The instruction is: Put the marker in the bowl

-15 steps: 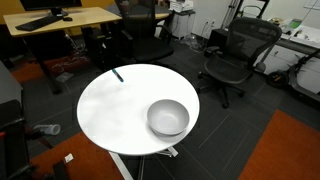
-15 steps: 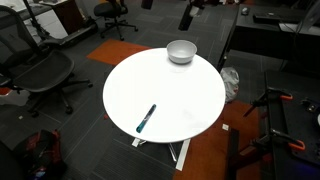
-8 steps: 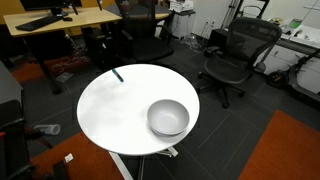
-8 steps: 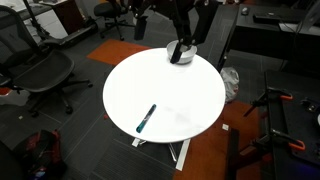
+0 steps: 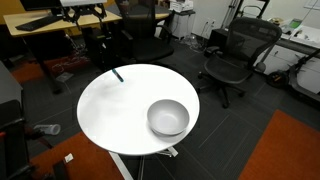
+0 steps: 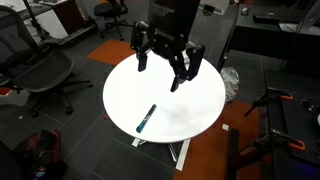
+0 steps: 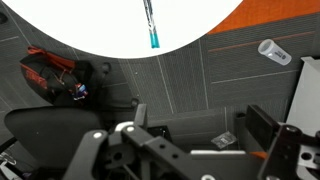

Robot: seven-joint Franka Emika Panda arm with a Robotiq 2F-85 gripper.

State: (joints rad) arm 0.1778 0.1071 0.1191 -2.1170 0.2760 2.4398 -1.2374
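The marker is a thin dark pen lying near the edge of the round white table. It also shows in an exterior view and at the top of the wrist view. The light-grey bowl stands empty on the opposite side of the table. In an exterior view my gripper hangs high above the table with its fingers spread open and empty, and it hides the bowl there. In the wrist view the open jaws frame bare floor beyond the table edge.
Black office chairs stand around the table, another in an exterior view. A wooden desk is behind. Orange carpet lies beside the grey floor. A red and black bag sits on the floor.
My gripper has come down and forward into an exterior view, still on the marker's side of the table, and now covers the bowl there. The marker and bowl have not moved.
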